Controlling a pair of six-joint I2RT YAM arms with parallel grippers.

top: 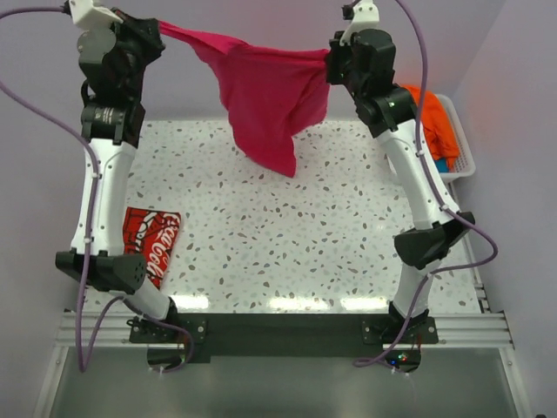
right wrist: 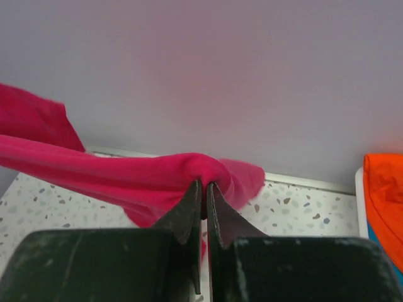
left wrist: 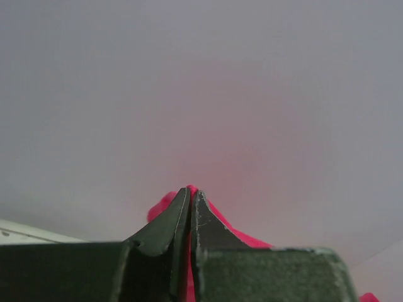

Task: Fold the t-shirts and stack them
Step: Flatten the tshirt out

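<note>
Currently L end effector (left wrist: 191, 190) & R end effector (right wrist: 204, 184) each pinched shut on magenta t-shirt (top: 270, 100), hung betw them, prob to spread it.

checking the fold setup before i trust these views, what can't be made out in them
- Red lettered shirt: top view, the left arm covers its near corner, cutting off the script.
- Basket: top view, the right arm hides its left side; what lies under the orange shirt is mostly hidden, with only some blue cloth showing.
- Pink shirt: wrist views, cloth bunches in the shut left tool and right tool, so which parts they pinch is unclear.
</note>
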